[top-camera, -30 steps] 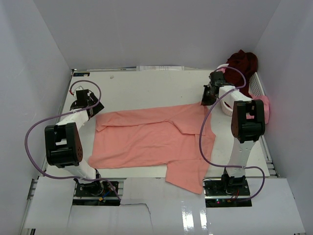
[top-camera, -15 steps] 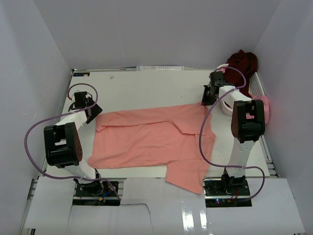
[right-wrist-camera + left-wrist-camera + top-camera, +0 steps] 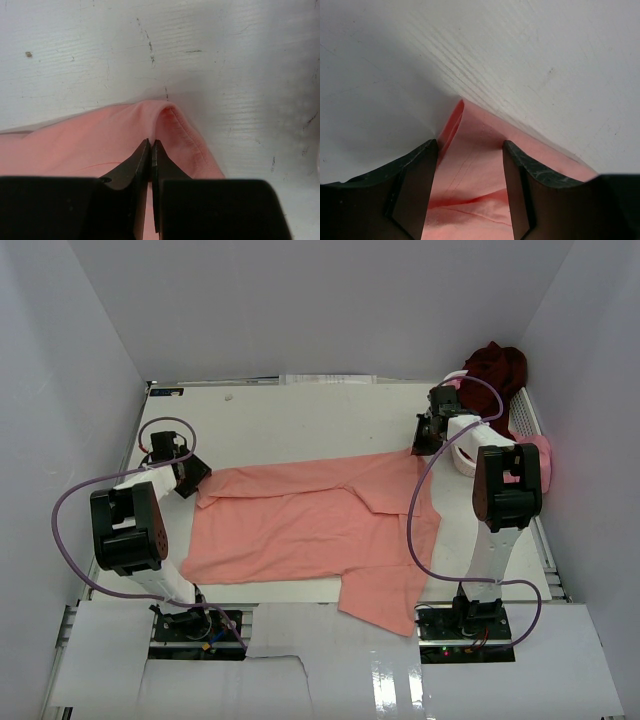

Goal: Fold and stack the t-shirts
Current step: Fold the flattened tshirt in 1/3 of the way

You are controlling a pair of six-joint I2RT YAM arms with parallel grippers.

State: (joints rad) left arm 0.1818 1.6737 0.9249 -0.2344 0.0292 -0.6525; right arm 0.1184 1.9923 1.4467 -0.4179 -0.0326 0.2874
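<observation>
Early stage: nothing is folded or stacked. The salmon-pink t-shirt (image 3: 310, 525) lies spread and wrinkled at the centre of the table (image 3: 300, 420), one flap reaching toward 5 o'clock. The right gripper (image 3: 151, 145) is clamped tight on its 1 o'clock corner. The left gripper (image 3: 470, 150) stands open astride the 10 o'clock corner, gripping nothing. The dark maroon t-shirt (image 3: 495, 365) and brighter pink t-shirt (image 3: 540, 455) wait, crumpled, at the white basket (image 3: 522, 410) at 2 o'clock.

Bright, even light, with glare on the glossy panel (image 3: 400, 685) at lower centre and a soft shadow left of the salmon-pink t-shirt (image 3: 470, 165).
</observation>
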